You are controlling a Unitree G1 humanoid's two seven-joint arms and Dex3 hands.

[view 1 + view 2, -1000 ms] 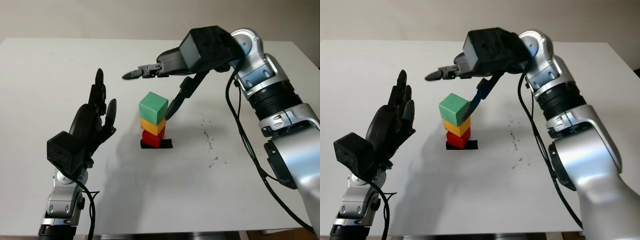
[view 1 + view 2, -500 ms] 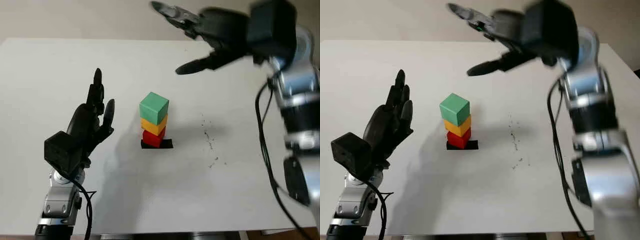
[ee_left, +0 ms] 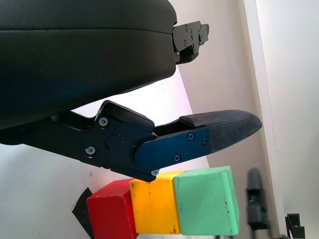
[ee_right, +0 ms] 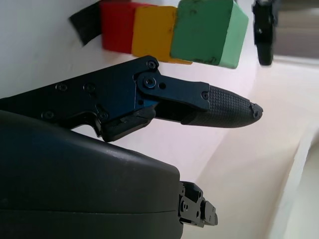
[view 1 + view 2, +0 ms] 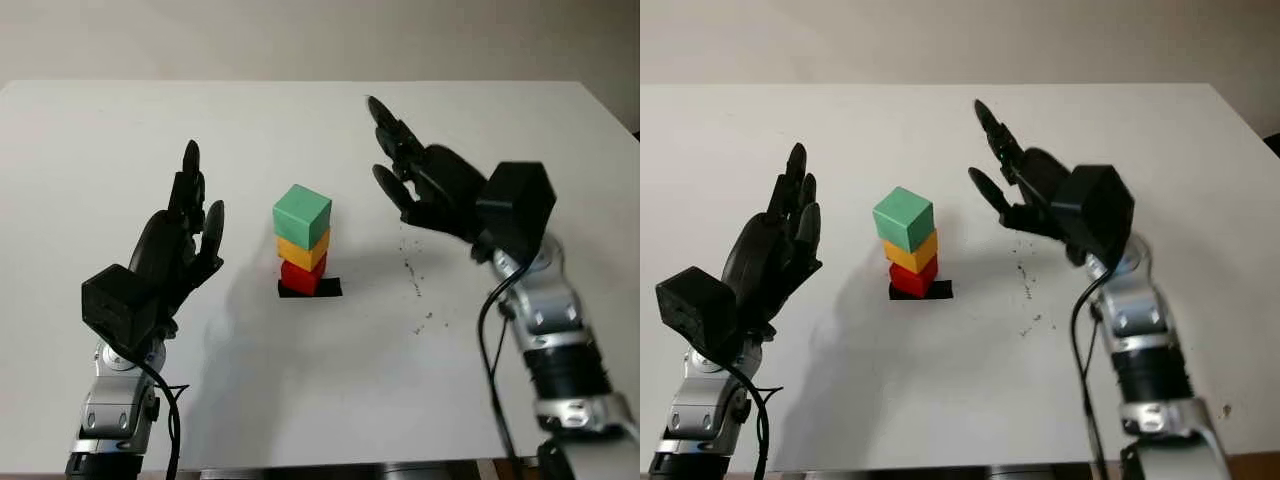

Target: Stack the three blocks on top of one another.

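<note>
Green block tops yellow block and red block, three in one stack on black patch mid-bench; left hand and right hand flank it, both open, holding nothing.

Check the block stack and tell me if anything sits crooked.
The green block on top is twisted and overhangs the yellow block, which sits skewed over the red block. The stack stands. Left hand and right hand are open beside it, touching nothing.
</note>
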